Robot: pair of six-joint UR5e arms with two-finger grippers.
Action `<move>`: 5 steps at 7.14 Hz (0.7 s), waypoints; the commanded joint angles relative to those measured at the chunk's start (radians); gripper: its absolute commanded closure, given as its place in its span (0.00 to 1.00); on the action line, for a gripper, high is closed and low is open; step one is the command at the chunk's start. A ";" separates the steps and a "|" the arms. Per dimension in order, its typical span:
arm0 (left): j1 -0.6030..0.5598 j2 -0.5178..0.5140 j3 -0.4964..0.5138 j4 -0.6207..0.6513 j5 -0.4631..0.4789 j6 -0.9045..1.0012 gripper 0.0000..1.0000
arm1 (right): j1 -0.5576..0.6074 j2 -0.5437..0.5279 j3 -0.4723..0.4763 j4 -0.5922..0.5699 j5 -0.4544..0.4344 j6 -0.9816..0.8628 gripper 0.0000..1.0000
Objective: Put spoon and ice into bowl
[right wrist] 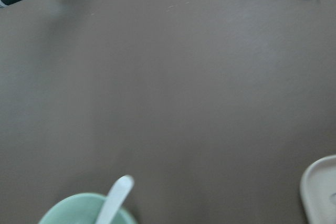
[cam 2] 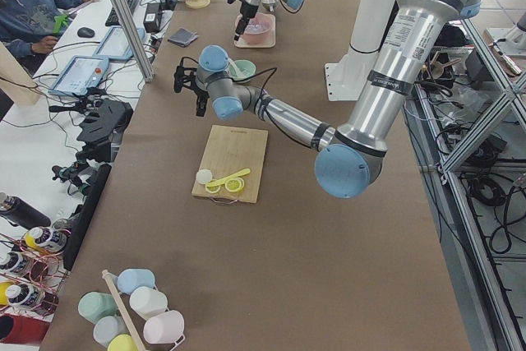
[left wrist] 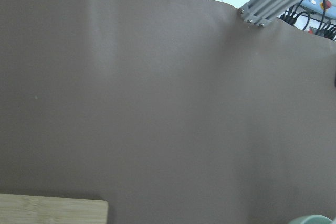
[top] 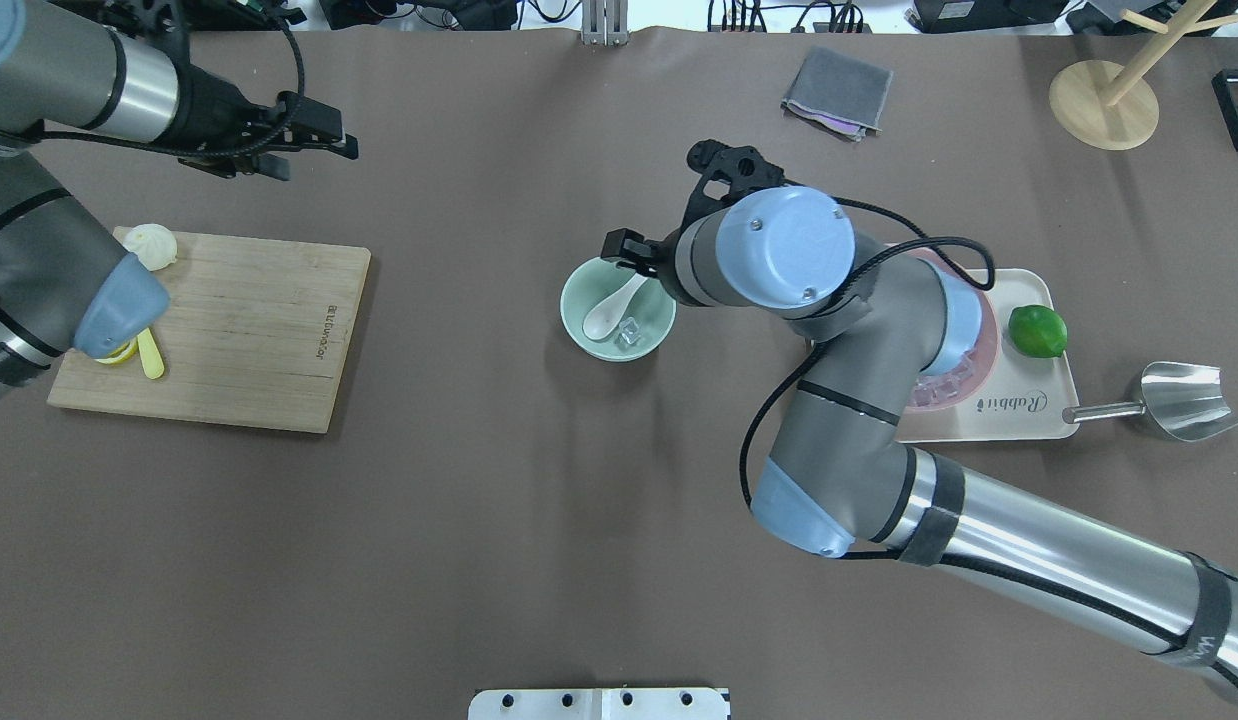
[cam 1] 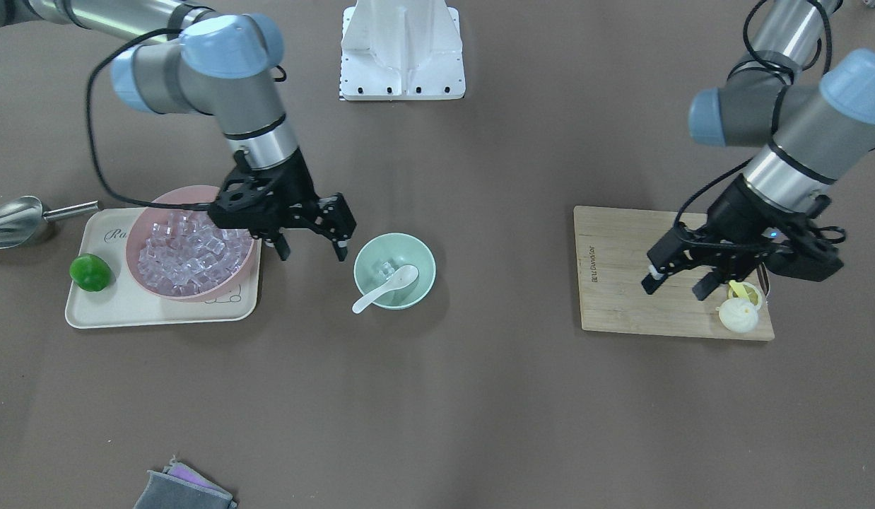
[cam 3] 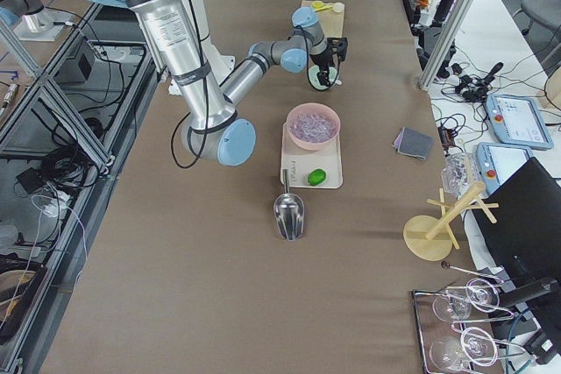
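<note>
Looking down on a broad brown table [cam 1: 480, 396], matte and faintly creased, ringed in the side views by aluminium framing, cabling and a desk with a person seated at it. Finding the right gripper [cam 1: 312, 249] poised between the pink bowl [cam 1: 135, 237] of cubes and the bowl [cam 1: 420, 260], fingers spread wide with nothing between them. Finding the left gripper [cam 1: 678, 286] above the right end of the wooden board [cam 1: 621, 283] in the front view, likewise parted and empty. Noting a cream tray [cam 1: 126, 311] at that view's left, carrying the pink bowl and a lime [cam 1: 91, 273], with a steel scoop [cam 1: 13, 223] just off its left edge. Seeing the spoon [cam 1: 388, 288] lying in the bowl, scoop down in the basin, long axis slanted, handle crossing the rim and pointing away from the robot, toward its right side. Spotting one cube of ice [cam 1: 386, 268] on the bowl's floor, just beside the spoon's scoop.
</note>
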 commanded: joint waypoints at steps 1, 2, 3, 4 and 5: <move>-0.166 0.154 0.004 0.034 -0.144 0.295 0.03 | 0.259 -0.249 0.124 -0.001 0.267 -0.283 0.00; -0.211 0.236 0.030 0.039 -0.170 0.461 0.03 | 0.412 -0.389 0.165 -0.001 0.420 -0.478 0.00; -0.247 0.295 0.033 0.042 -0.188 0.536 0.03 | 0.539 -0.522 0.167 0.005 0.491 -0.714 0.00; -0.294 0.429 -0.029 0.017 -0.252 0.551 0.03 | 0.629 -0.619 0.132 -0.005 0.512 -0.979 0.00; -0.305 0.503 -0.064 0.016 -0.253 0.590 0.03 | 0.730 -0.652 0.059 -0.004 0.539 -1.128 0.00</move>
